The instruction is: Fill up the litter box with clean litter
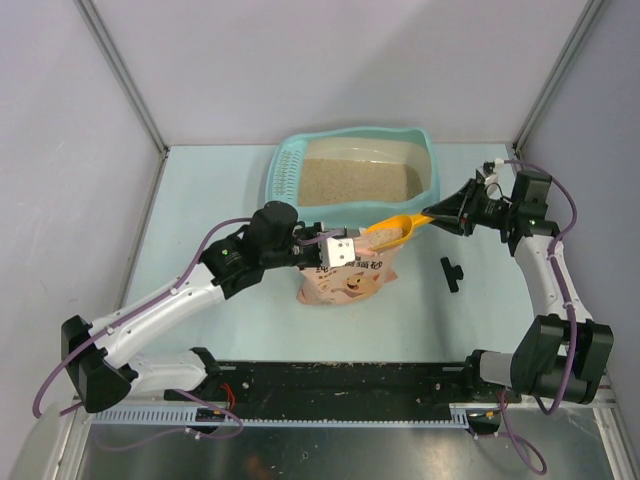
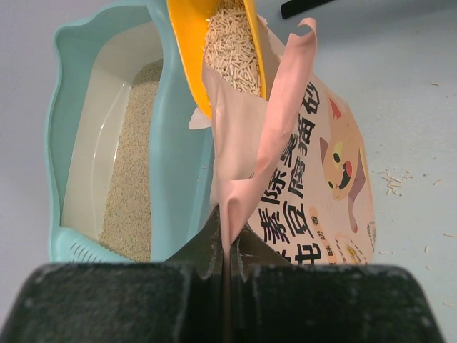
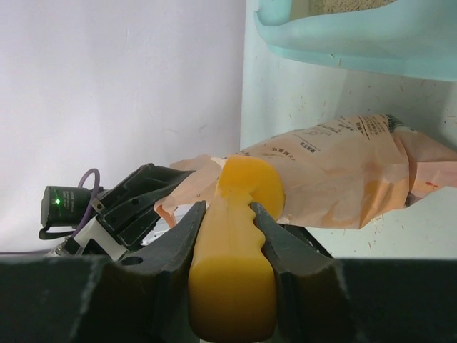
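Pale blue-green table [image 1: 200, 300] fills the floor of a booth with plain grey walls, and a black rail [image 1: 340, 385] runs along its near edge where both arms are bolted.

The left arm reaches in from the near left corner. The left gripper [image 2: 226, 246] has its jaws pressed almost together on the thin rim of the pink bag [image 1: 350, 280], holding that edge up so the mouth gapes. The bag stands near the middle of the table, printed side facing the rail, and a few stray crumbs [image 2: 393, 182] lie on the table beside it.

At the bag's open mouth sits the bowl of the orange scoop [image 1: 395, 230], heaped with pale pellets [image 2: 232, 50]. Its handle points right, clamped between the part-spread jaws of the right gripper [image 3: 232, 236]. A small black piece [image 1: 450, 272] lies on the table right of the bag, below that gripper.

Just beyond the bag and scoop, the litter box [image 1: 430, 150] sits at the far centre, slotted grid at its left end. The clean litter [image 1: 360, 178] covers its floor in an even beige layer
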